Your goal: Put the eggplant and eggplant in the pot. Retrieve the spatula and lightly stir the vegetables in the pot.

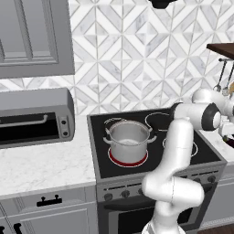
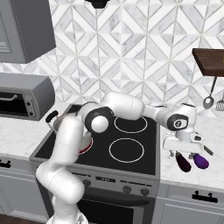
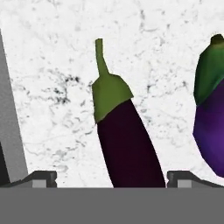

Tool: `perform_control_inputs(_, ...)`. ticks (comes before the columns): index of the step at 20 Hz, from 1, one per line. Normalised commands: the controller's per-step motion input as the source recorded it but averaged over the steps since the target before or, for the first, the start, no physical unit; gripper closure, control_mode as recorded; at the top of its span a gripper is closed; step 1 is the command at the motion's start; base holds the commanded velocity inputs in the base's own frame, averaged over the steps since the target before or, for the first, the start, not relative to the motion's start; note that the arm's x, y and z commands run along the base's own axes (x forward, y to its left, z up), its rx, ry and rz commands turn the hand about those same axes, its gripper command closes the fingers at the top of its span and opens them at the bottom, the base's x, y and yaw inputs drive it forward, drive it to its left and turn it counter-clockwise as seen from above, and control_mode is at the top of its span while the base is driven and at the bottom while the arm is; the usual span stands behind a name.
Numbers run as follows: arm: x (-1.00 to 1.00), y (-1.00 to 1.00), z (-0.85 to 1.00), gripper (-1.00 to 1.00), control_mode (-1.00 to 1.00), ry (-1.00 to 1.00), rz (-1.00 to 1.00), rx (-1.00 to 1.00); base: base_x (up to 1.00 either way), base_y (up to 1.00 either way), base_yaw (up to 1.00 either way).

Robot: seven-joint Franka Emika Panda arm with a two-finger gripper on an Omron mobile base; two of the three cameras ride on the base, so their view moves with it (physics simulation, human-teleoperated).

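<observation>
Two dark purple eggplants with green caps lie on the marble counter to the right of the stove. My gripper (image 2: 182, 154) hangs low over them, open, and in the hand view my gripper (image 3: 113, 179) has a fingertip on each side of the slimmer, darker eggplant (image 3: 127, 144) without touching it. The rounder eggplant (image 3: 212, 127) lies just beside it, outside the fingers. From the right base view they are the darker eggplant (image 2: 183, 162) and the brighter one (image 2: 201, 161). The steel pot (image 1: 129, 139) stands on the glowing front-left burner. I cannot pick out the spatula among the hanging utensils.
A toaster oven (image 1: 34, 119) sits on the left counter. Metal utensils (image 2: 209, 101) hang under a wooden shelf (image 2: 210, 59) above the right counter. The stove's edge (image 3: 9, 131) runs close to the left finger. My own arm crosses over the cooktop (image 2: 127, 151).
</observation>
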Motion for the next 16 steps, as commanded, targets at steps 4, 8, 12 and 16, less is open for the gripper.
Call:
perform_control_inputs(4,0.04,-0.25,-0.20,-1.00,-1.00,0.13,0.00,0.00,0.00,0.00,0.00)
perform_control_inputs(8,0.05,-0.20,-0.24,-1.00,-1.00,0.11,0.00,0.00,0.00,0.00,0.00)
perform_control_inputs(12,-0.05,-0.07,-0.37,-1.00,-1.00,0.12,0.00,0.00,0.00,0.00,0.00)
perform_control_inputs(16,-0.43,0.05,-0.59,-1.00,-1.00,0.04,0.04,0.00,0.00,0.00,0.00)
